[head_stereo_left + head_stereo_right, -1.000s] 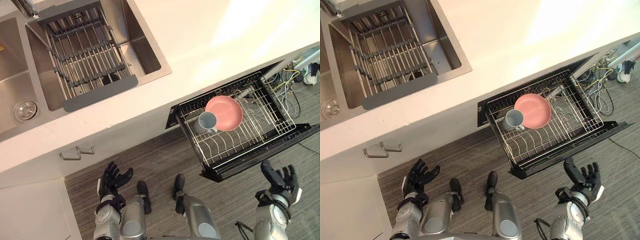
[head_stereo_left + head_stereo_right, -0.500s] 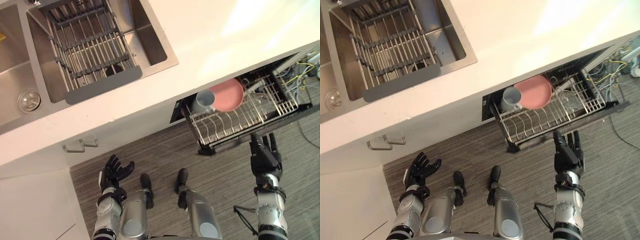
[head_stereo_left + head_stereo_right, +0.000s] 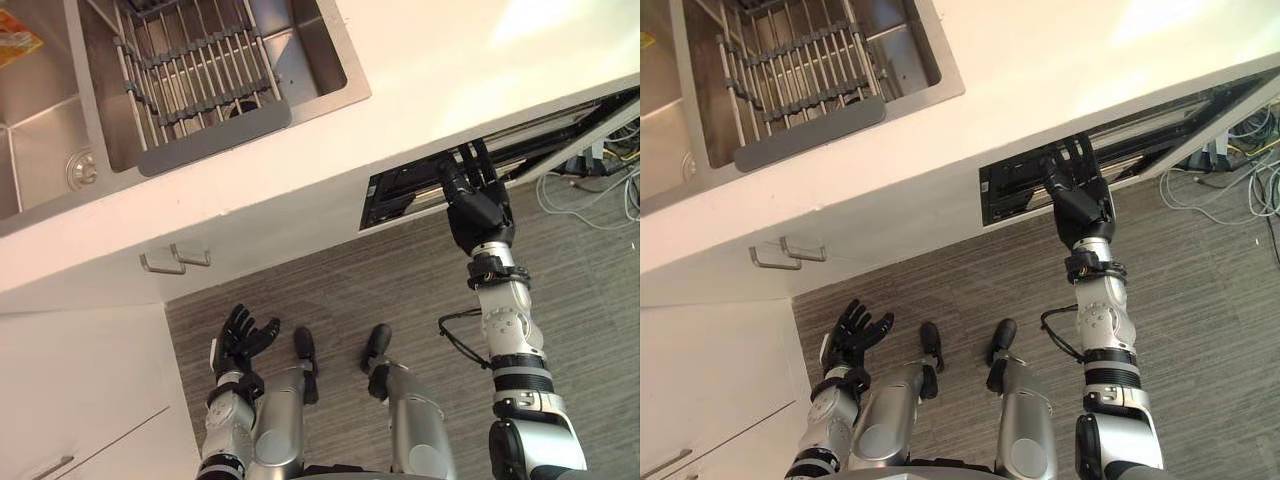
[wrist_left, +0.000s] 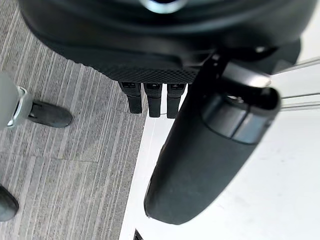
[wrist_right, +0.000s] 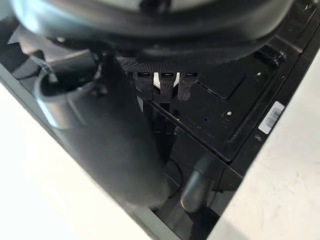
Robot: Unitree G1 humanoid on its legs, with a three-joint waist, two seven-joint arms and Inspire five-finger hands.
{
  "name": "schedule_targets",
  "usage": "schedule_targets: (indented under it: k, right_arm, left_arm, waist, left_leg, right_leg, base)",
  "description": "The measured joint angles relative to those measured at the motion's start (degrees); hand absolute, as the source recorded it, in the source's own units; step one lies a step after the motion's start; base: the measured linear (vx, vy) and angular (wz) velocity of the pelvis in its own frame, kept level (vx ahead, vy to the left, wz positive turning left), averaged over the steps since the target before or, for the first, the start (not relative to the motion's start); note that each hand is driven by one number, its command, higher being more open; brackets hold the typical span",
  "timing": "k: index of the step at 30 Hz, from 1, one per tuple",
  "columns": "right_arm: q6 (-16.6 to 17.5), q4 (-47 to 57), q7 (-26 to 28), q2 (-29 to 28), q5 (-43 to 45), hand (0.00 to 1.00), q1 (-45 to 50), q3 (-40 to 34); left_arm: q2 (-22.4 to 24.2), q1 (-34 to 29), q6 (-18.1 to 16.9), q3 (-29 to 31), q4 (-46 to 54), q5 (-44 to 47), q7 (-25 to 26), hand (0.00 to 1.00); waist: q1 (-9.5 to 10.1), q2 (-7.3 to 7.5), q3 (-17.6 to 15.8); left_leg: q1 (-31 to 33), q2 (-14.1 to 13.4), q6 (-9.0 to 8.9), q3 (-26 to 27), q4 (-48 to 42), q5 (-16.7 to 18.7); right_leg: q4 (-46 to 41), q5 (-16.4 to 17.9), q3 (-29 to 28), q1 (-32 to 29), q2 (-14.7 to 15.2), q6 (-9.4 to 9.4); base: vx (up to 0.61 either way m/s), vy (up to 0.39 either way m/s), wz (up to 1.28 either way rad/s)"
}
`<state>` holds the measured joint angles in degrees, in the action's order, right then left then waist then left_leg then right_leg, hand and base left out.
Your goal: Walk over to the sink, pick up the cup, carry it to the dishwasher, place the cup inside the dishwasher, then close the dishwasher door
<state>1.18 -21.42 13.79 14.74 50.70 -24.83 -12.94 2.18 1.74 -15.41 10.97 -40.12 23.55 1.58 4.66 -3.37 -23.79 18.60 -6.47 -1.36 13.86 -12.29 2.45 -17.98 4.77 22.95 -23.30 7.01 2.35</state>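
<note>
eye views: overhead, looking down, share sink and dishwasher | wrist views: very close

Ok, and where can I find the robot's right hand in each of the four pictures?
Left eye view: right hand right of centre, fingers straight against the dark dishwasher opening under the counter.
Right eye view: right hand nearer the centre, at the same opening.
Right wrist view: right hand as a dark bulk before that opening.
Left wrist view: the left hand instead, over the floor.
Shared landmark: the dishwasher opening.
</note>
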Motion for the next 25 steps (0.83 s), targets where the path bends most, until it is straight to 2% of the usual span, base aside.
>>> schedule_targets:
  k: [3,9,13,15,20,24,25]
  right_arm:
    - [-0.11,-0.51,-0.63,0.03,-2.66,0.90,-0.73,0.03]
    - [-0.25,-0.05,-3.03,3.21,-14.37,0.90,1.60,0.98]
    - [-0.14,2.51,-2.59,3.87,-19.98,0.90,8.60,5.02]
    - [-0.09,1.63,-3.16,1.99,-25.42,0.90,15.12,6.38]
    - [0.51,-6.69,-6.17,-2.64,-34.17,0.90,28.17,5.43]
    - [5.69,-16.26,-5.47,-7.17,-39.78,0.90,36.92,2.71]
    - [6.44,-18.12,-5.27,-7.79,-40.08,0.90,37.47,2.12]
  left_arm:
    - [0.02,-0.14,0.00,0.87,-0.26,-0.06,-0.28,0.90]
    - [-0.15,-0.23,-0.21,1.52,-0.38,-1.11,-0.35,0.90]
    - [-2.13,-1.59,-0.18,1.51,-0.97,-2.38,-0.20,0.90]
    - [-3.23,-2.77,-0.02,1.45,-1.85,-3.54,-0.11,0.90]
    - [-5.22,-6.22,0.49,1.46,-3.36,-5.65,-0.14,0.90]
    - [-5.69,-9.21,0.46,2.84,-4.57,-6.77,-0.74,0.90]
    - [-5.66,-9.38,0.43,3.24,-5.12,-6.78,-0.97,0.90]
  waist:
    - [0.06,0.01,0.00]
    - [0.04,0.28,0.14]
    - [0.19,2.46,1.92]
    - [0.09,3.79,4.34]
    - [-0.88,5.05,10.74]
    - [-1.61,5.20,16.47]
    - [-1.64,5.22,17.03]
  left_leg:
    - [0.05,-0.58,-0.19,-0.34,-0.10,-0.13]
    - [-1.63,-1.65,-1.45,-2.31,0.59,-0.77]
    - [-4.44,-1.94,-2.32,-2.36,3.11,-1.22]
    - [-6.64,-1.73,-2.49,-2.69,4.75,-1.12]
    - [-11.95,-0.51,-2.26,-2.72,7.37,-0.04]
    - [-15.83,0.06,-1.80,-2.15,8.38,1.17]
    - [-16.41,0.15,-1.79,-2.12,8.47,1.25]
  right_leg:
    - [0.04,0.17,2.08,0.44,0.13,0.28]
    - [2.64,-0.01,4.11,4.09,-1.68,0.48]
    - [5.17,-0.86,4.16,6.94,-3.05,1.49]
    - [6.69,-0.80,4.63,9.36,-3.45,1.31]
    - [9.93,-0.83,4.85,15.14,-3.19,-0.88]
    - [11.90,-1.17,4.53,19.24,-2.84,-2.19]
    - [12.13,-1.24,4.52,19.81,-2.80,-2.30]
  base:
    - [-0.02,-0.047,0.04]
    - [0.02,-0.043,0.12]
    - [0.10,-0.015,0.02]
    - [0.19,0.004,0.11]
    - [0.16,0.087,0.06]
    - [0.09,0.097,-0.03]
    - [0.03,0.057,-0.01]
